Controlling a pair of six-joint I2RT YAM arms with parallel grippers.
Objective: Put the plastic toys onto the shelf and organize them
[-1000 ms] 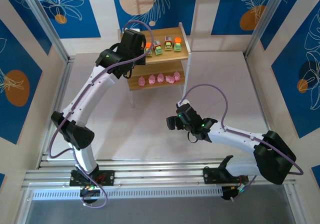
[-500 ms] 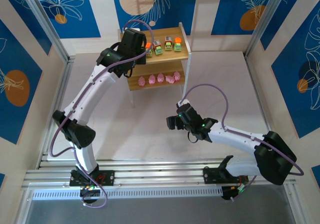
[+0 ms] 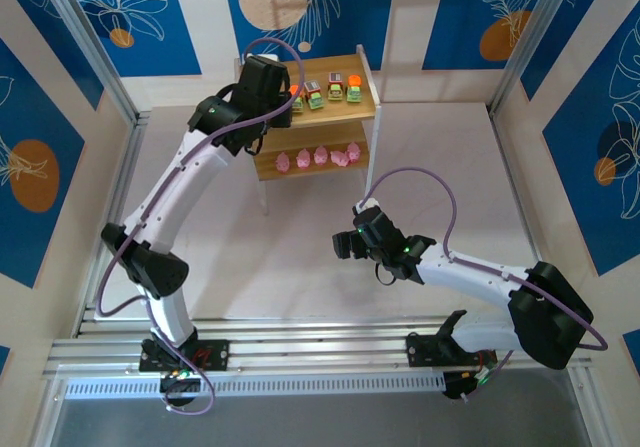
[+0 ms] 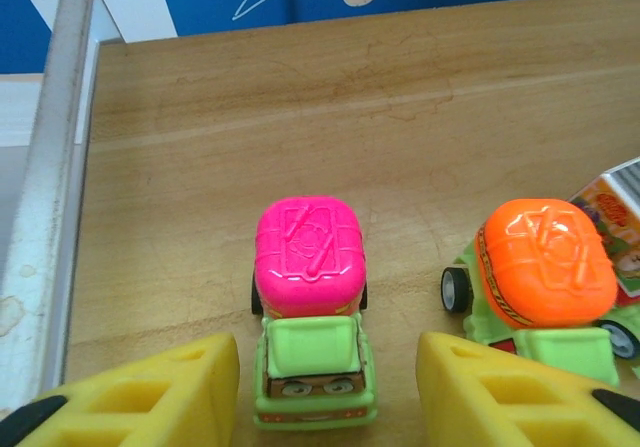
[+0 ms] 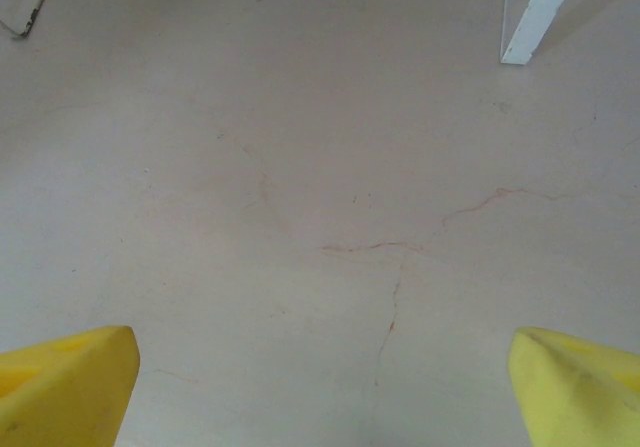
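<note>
On the top board of the shelf a green truck with a pink top stands on its wheels. My left gripper is open around its cab, with a gap on each side. An orange-topped truck stands just to its right. From above, my left gripper is at the left end of the shelf, beside a row of green trucks. Several pink figures line the lower board. My right gripper hangs open over the bare table, holding nothing.
A white rail borders the top board's left edge. Part of another toy shows at the right edge. White shelf legs stand ahead of the right gripper. Blue patterned walls enclose the table.
The left jaws have spread apart and let go of the pink-topped truck, which now stands on the top board. The right arm has not moved.
</note>
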